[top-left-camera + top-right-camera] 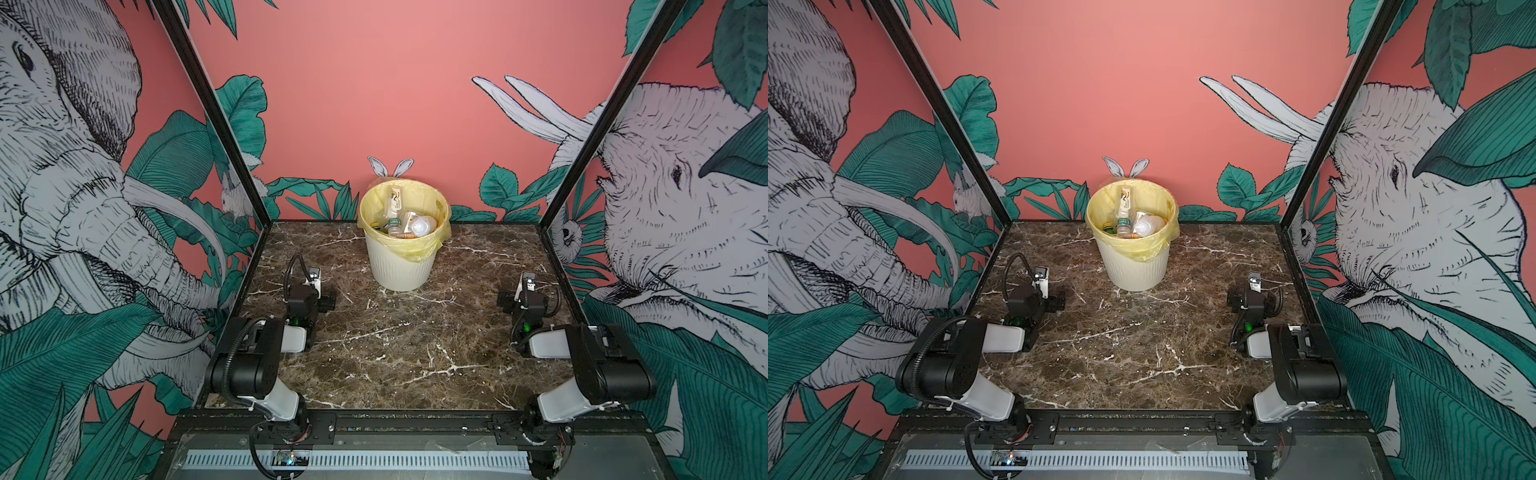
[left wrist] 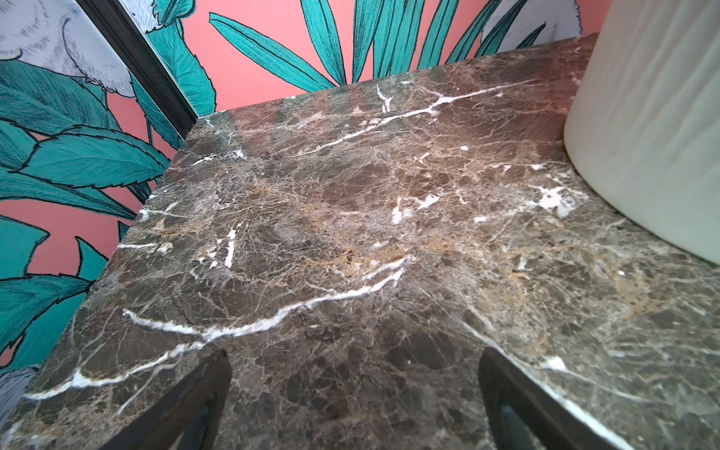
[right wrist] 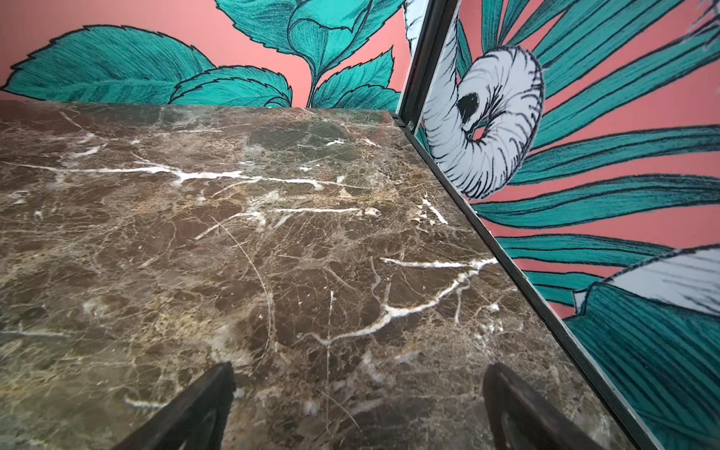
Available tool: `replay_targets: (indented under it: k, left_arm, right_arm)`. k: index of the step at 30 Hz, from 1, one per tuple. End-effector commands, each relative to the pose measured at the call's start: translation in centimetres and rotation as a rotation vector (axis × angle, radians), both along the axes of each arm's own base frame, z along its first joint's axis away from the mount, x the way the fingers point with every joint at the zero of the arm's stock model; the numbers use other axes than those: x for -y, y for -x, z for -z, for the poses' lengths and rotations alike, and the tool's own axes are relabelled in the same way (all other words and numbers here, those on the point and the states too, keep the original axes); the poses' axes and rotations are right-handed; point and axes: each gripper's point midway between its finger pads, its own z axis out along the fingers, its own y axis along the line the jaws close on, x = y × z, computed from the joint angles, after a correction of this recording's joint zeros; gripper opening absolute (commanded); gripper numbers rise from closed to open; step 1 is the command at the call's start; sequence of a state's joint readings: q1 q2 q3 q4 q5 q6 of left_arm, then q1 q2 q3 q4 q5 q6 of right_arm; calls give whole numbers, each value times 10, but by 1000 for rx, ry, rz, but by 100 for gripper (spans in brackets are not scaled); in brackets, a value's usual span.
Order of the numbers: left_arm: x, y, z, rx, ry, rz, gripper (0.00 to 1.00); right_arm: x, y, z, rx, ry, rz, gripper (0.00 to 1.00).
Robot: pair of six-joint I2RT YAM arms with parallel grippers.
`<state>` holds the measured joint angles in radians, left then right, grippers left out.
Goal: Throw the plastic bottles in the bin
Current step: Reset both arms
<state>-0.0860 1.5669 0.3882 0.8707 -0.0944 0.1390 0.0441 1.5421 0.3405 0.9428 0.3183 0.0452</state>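
Brown marble tabletop (image 1: 395, 353) w/ white veins; pink walls (image 1: 374, 83) w/ teal leaves (image 1: 245, 112) & grey elephants (image 1: 62, 187); black posts (image 1: 208, 108).

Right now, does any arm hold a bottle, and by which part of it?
Nothing is held. The left gripper and the right gripper are open, with only bare table between their fingers. The plastic bottles lie in the bin.

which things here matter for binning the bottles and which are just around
Job: bin with yellow liner; plastic bottles, heaped inside it; left gripper and right gripper, both open and empty.
Just there: marble table; elephant-and-leaf wall print.
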Motion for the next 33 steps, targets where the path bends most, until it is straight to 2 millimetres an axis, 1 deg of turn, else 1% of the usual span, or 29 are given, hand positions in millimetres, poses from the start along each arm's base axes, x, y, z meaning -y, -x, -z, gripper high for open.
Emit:
replay_targets:
  k: [1, 33]
  left_arm:
    - [-3, -6, -15, 47, 3, -11, 100]
    - [-3, -6, -15, 47, 4, -12, 100]
  right_arm:
    - [-3, -8, -11, 41, -6, -8, 99]
    - [-3, -8, -11, 43, -4, -11, 99]
